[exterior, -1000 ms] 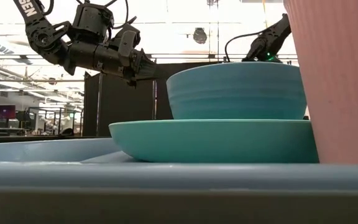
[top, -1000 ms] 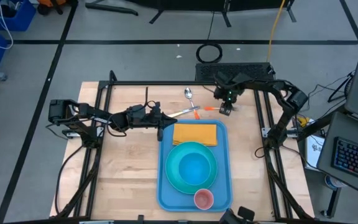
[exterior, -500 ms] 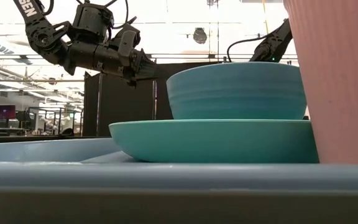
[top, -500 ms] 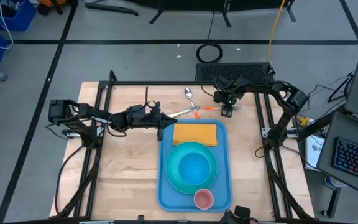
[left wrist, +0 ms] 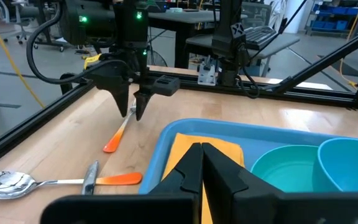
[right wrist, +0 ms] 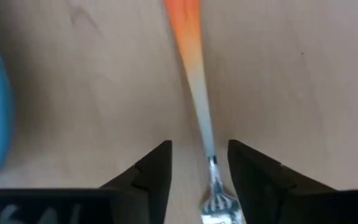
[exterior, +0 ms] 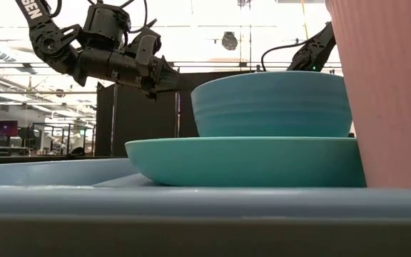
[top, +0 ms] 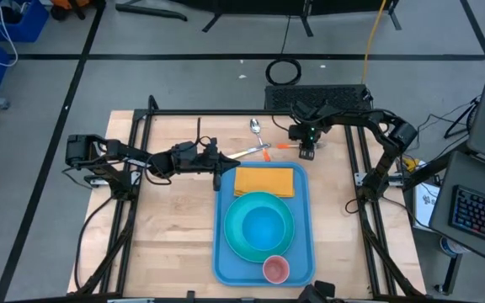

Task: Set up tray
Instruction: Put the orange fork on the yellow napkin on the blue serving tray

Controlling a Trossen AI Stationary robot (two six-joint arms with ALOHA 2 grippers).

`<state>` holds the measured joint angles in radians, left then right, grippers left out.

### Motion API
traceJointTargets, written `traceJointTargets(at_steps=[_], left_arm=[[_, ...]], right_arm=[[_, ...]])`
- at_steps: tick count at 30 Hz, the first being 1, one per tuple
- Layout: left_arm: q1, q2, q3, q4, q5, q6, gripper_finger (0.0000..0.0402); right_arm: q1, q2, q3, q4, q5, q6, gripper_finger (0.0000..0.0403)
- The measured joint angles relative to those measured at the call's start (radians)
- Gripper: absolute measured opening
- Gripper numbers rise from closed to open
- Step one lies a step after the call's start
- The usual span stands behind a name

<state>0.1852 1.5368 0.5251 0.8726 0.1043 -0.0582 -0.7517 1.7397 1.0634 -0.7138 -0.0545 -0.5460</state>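
Observation:
The light-blue tray [top: 224,252] lies on the wooden table and carries a yellow napkin [top: 265,180], a turquoise plate [top: 236,240] with a bowl [exterior: 271,103] on it, and a pink cup [top: 276,269]. Beyond the tray's far edge a fork [right wrist: 194,81] with an orange handle lies flat on the table. My right gripper [right wrist: 199,171] points down over it, open, one finger on either side of the fork's metal neck. My left gripper [left wrist: 202,165] hangs shut above the tray's far left corner and holds nothing.
A spoon [left wrist: 5,182] with an orange handle [left wrist: 118,179] and another utensil [top: 241,153] lie on the table left of the fork, beyond the tray. A black frame [top: 226,112] borders the table. Bare wood lies left of the tray.
My right gripper has sunk slightly toward the fork and rolled a little about its own axis, staying over the same spot.

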Motion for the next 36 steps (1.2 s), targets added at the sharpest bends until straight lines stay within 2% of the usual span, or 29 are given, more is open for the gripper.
traceJointTargets(at_steps=[6, 12, 20, 26, 33, 36], left_arm=[[0.000, 0.000, 0.000, 0.000, 0.000, -0.001, 0.0022], [0.000, 0.000, 0.000, 0.000, 0.000, -0.002, 0.0004], [0.000, 0.000, 0.000, 0.000, 0.000, -0.003, 0.0022], [0.000, 0.000, 0.000, -0.002, 0.000, 0.000, 0.0004], [0.000, 0.000, 0.000, -0.002, 0.000, 0.001, 0.0022], [0.000, 0.000, 0.000, -0.002, -0.001, 0.001, 0.0017]], right_arm=[[0.000, 0.000, 0.000, -0.016, 0.001, 0.003, 0.0072], [0.000, -0.001, 0.000, -0.015, 0.001, -0.014, 0.0008], [0.000, -0.001, 0.000, 0.000, 0.002, 0.004, 0.0004], [0.000, -0.004, 0.000, -0.001, 0.004, 0.009, 0.0003], [0.011, -0.083, 0.000, 0.003, 0.004, 0.021, 0.0001], [0.021, -0.135, 0.000, -0.012, 0.004, 0.044, 0.0001]])
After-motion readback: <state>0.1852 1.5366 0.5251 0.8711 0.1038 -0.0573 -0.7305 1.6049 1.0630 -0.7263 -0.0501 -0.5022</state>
